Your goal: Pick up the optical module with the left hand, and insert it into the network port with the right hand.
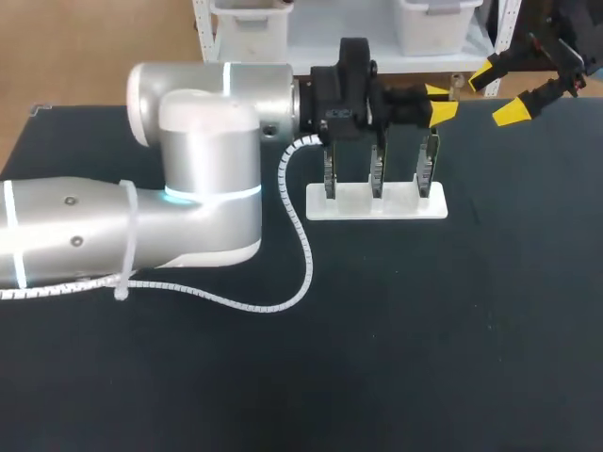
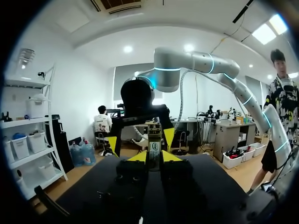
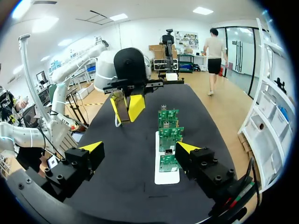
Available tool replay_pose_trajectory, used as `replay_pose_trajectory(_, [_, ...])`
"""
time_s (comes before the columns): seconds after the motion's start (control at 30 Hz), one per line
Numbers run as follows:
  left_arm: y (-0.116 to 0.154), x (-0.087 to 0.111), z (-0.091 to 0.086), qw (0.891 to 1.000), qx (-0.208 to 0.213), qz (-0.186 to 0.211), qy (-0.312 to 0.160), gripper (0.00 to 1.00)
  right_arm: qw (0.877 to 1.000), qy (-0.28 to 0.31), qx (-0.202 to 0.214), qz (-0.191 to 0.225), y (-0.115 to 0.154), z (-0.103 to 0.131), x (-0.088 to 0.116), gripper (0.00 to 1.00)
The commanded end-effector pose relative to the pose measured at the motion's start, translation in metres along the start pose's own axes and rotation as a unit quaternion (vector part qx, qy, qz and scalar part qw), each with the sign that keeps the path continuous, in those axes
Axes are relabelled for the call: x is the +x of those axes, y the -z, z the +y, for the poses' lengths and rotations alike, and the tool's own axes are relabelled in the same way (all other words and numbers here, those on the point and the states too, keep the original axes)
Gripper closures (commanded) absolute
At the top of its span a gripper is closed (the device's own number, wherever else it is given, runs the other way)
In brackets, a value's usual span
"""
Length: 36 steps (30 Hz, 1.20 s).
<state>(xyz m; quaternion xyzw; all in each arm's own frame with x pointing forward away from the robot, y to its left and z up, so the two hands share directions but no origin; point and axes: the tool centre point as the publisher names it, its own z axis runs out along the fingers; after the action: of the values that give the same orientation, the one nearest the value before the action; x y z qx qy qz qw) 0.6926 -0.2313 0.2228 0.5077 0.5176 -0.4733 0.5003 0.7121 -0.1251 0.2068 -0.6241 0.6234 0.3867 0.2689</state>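
Note:
In the left wrist view the optical module (image 2: 154,145), a small metal bar with a label, stands upright between the yellow tips of my left gripper (image 2: 154,159), which is shut on it. In the head view my left gripper (image 1: 440,102) hovers above the right end of the white stand (image 1: 377,205), which carries three upright green network boards (image 1: 376,168). My right gripper (image 1: 497,94) hangs open at the back right, facing the left one. In the right wrist view its open fingers (image 3: 93,147) frame the boards (image 3: 167,140), and the module (image 3: 121,105) is ahead, held in the left gripper (image 3: 126,108).
The black table (image 1: 424,339) stretches wide in front of the stand. My left arm's thick silver body (image 1: 188,188) and its white coiled cable (image 1: 300,245) lie across the table's left half, close to the stand's left end.

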Motion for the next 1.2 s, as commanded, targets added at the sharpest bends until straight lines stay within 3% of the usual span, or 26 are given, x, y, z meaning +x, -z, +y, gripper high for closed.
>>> replay_pose_trajectory(0.03, [-0.010, 0.003, 0.010, 1.000, 0.016, 0.004, 0.003, 1.00, 1.000, 0.001, 0.002, 0.000, -0.001, 0.002, 0.000, 0.00])
replay_pose_trajectory(1.13, [-0.005, 0.016, 0.024, 1.000, 0.021, 0.000, 0.017, 1.00, 1.000, 0.001, 0.002, 0.000, -0.001, 0.002, 0.000, 0.00])
replay_pose_trajectory(1.2, [-0.004, 0.016, 0.024, 1.000, 0.020, 0.020, 0.013, 1.00, 1.000, 0.001, 0.002, 0.000, -0.001, 0.002, 0.000, 0.00])
